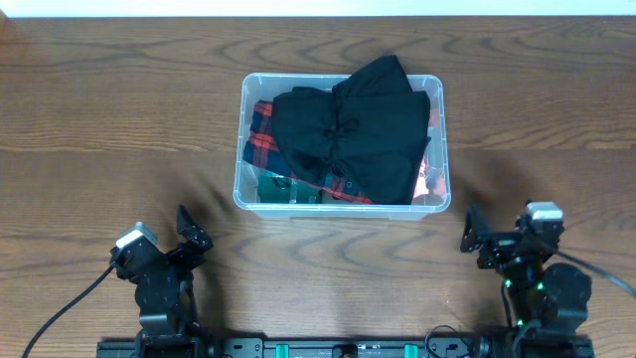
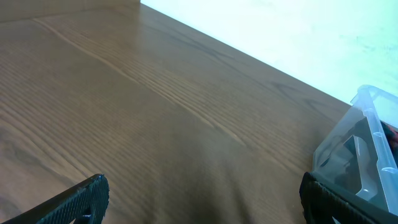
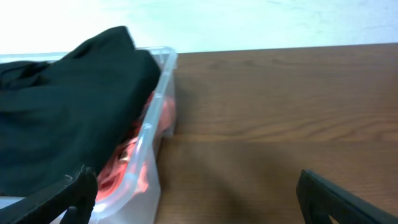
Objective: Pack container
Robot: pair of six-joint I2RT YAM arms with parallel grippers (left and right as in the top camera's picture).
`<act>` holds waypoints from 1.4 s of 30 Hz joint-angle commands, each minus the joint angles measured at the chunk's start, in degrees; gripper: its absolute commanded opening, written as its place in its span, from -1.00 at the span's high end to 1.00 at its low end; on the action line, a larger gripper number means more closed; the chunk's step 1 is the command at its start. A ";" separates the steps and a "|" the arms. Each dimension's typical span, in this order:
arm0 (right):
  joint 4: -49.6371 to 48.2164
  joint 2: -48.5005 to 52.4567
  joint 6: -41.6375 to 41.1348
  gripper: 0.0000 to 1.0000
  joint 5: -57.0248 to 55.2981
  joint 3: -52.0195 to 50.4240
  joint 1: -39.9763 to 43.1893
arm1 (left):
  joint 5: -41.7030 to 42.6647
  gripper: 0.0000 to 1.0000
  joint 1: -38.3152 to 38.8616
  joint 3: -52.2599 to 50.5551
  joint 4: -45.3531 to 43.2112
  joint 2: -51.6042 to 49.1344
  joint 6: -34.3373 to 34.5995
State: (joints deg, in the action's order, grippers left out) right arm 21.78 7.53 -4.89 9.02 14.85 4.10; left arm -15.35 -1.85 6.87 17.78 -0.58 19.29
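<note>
overhead left gripper (image 1: pixel 191 231): jaws spread wide, holding nothing
right gripper (image 1: pixel 473 232): jaws spread wide, holding nothing
container: large clear rectangular plastic bin (image 1: pixel 241 149), mid-table, ahead of and between both grippers, apart from each
contents: black cloth (image 1: pixel 358 129) heaped over red-black plaid fabric (image 1: pixel 261 139)
surface: brown wood-grain table (image 1: pixel 99 119)

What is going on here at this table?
This looks like a clothes-packing job by two robot arms. The container stands in the middle of the wooden table. It holds a black garment piled on red plaid fabric, and the black garment rises above the rim. Neither arm is touching anything. The left end effector and the right end effector are open and empty, near the robot's side of the table, apart from the container.
</note>
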 commanded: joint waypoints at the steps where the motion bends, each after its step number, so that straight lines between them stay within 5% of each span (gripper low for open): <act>1: -0.35 -4.74 1.18 -0.99 0.46 -2.34 -1.95 | -0.31 -0.96 -0.33 -1.27 0.28 0.37 -0.11; 42: -1.22 -7.21 1.97 -0.99 0.68 -8.66 -2.99 | -0.31 -0.96 -0.33 -1.27 0.28 0.37 -0.09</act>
State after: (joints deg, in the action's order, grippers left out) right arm 20.71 0.69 -3.77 9.41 6.46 1.41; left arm -15.35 -1.85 6.87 17.76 -0.58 19.31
